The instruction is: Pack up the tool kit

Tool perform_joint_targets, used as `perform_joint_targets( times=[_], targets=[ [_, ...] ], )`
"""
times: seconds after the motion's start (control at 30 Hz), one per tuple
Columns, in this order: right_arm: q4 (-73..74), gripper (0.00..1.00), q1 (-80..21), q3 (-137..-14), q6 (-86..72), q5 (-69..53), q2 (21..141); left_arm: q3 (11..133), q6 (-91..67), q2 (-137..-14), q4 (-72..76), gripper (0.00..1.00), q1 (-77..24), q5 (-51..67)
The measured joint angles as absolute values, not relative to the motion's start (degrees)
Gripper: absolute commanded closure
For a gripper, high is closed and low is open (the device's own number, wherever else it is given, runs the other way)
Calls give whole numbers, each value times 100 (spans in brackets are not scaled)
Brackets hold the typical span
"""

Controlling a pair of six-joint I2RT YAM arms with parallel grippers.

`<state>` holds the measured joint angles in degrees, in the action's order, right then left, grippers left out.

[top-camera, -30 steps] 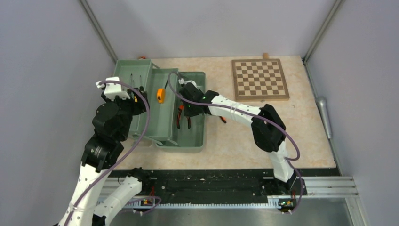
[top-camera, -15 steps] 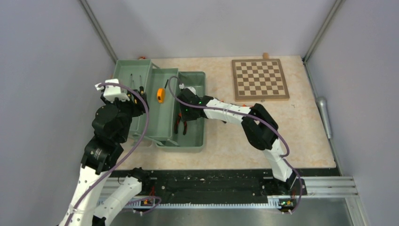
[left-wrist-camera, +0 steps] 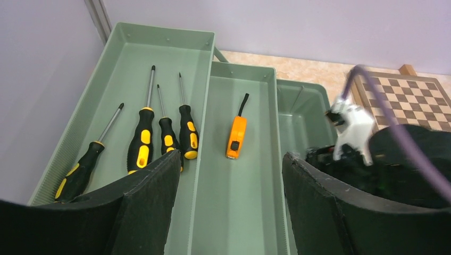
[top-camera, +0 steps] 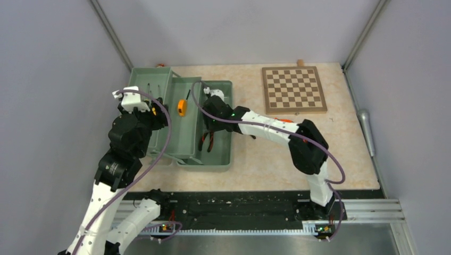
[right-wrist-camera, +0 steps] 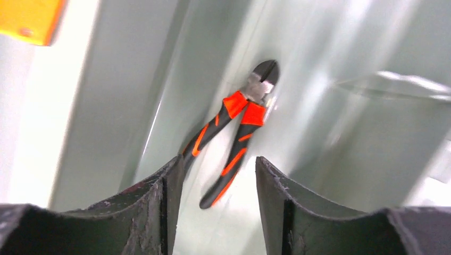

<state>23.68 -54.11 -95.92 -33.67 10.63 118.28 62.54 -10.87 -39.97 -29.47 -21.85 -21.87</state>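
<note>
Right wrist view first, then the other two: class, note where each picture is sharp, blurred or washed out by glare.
Right wrist view: soft and smeared, the pliers fuzzy-edged, white glare streaks across the toolbox wall. Left wrist view: crisp on the screwdrivers and tape measure, blurred on the right arm. Top external view: evenly lit, sharp, only soft shadows.

One toolbox [top-camera: 215, 166] has three trays. Four screwdrivers [left-wrist-camera: 141, 146] lie in the tray at 9 o'clock, one tape measure [left-wrist-camera: 236, 137] in the middle tray, one pair of pliers [right-wrist-camera: 232, 130] in the tray at 3 o'clock. One chessboard [top-camera: 294, 89] lies at 1 o'clock on the table [top-camera: 266, 164].
</note>
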Motion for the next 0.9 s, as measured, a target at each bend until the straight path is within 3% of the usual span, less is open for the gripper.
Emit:
perform_joint_targets(
  times=[0.23,0.47,0.67,0.9],
  targets=[
    [2314,43,-5153,-8943,-2801,1564,10315,6257,-1205,-4180,-2928,25,-2185,-1994],
    [2231,43,-4056,-7616,-2447,1699,9030,6267,-1330,-4547,-2899,25,-2185,-1638],
    [2279,45,-3380,-6785,-2152,1653,8927,6278,-1413,-4840,-2902,25,-2185,-1374],
    [2222,45,-3271,-6528,-1796,1358,9336,6372,-1490,-4915,-2902,25,-2185,-1243]
  ],
)
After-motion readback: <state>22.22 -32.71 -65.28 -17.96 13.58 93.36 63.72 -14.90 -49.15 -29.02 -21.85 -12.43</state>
